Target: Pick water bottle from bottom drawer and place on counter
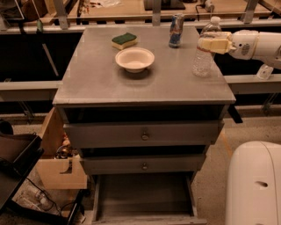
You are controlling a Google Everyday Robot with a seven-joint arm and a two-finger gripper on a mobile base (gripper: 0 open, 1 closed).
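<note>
Okay, far left, low down: dark bin (15, 154), then tan cardboard box (61, 171) just beside it, pressed against the cabinet's left side. Behind everything, along the top edge: light wooden workbench (123, 11).

Next, grey surface (96, 83) of the drawer cabinet, broad and flat. On it, toward the back left: green-and-yellow sponge (124, 41), lying flat. Just in front of the sponge and slightly right: shallow white bowl (135, 59), upright, apart from the sponge.

Below the surface, centre: upper drawer front (175, 134) and lower drawer front (175, 163), each with a round knob, both closed. Under those: bottom drawer (145, 197), pulled out toward the camera, grey floor showing between thin side walls.

Back on the surface, right of the bowl at the rear edge: blue-and-silver drink can (176, 24), upright. Further right, near the right edge: water bottle (202, 63), clear, ribbed, white cap on, standing upright with its base on the surface, well apart from the can.

Gripper (205, 44) at the bottle's upper body, reaching in from the right; tan fingers (219, 43) pinching the bottle just under the shoulder. White arm (259, 44) running off the right edge.

Bottom right corner: rounded white robot body (254, 184).
</note>
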